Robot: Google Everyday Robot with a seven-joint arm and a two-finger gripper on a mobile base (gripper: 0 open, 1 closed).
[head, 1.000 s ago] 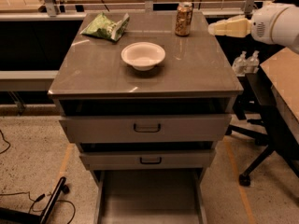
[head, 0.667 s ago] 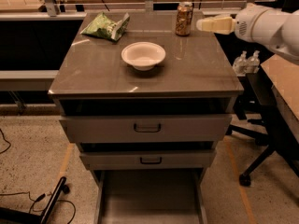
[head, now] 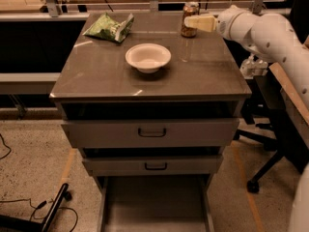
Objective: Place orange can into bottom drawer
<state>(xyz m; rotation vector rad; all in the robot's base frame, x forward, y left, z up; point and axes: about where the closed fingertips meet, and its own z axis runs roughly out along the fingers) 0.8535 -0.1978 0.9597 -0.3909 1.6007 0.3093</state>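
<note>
The orange can [head: 190, 9] stands upright near the back right corner of the grey cabinet top [head: 101, 83], at about 1 o'clock from the white bowl [head: 148, 57] and well apart from it; its silver rim shows above a brown-orange body. The gripper [head: 193, 22] reaches the can from the 3 o'clock side, and its pale tip lies across the can's middle in this view; whether it is wide, narrow or already clamped on the can I cannot tell. Behind it the white arm [head: 270, 33] runs off towards 4 o'clock and leaves the picture at the right edge.

The bowl sits right way up a little in front of the centre of the top; a crumpled green bag [head: 109, 27] lies at about 10 o'clock from the bowl, near the back left corner.

Below the top, the upper drawer [head: 151, 132] is pulled out a short way, its black handle facing the camera; the middle drawer [head: 155, 166] below it is also slightly out, with a smaller black handle. The bottom drawer [head: 154, 204] is drawn far out at 6 o'clock, a flat grey tray between side rails, its front end cut off by the lower edge of the picture; the can is not in it.

On the speckled floor, at about 8 o'clock from the cabinet, lie dark cables [head: 29, 204] and a black bar [head: 54, 210]; at 4 o'clock stands a dark chair base [head: 260, 170].
</note>
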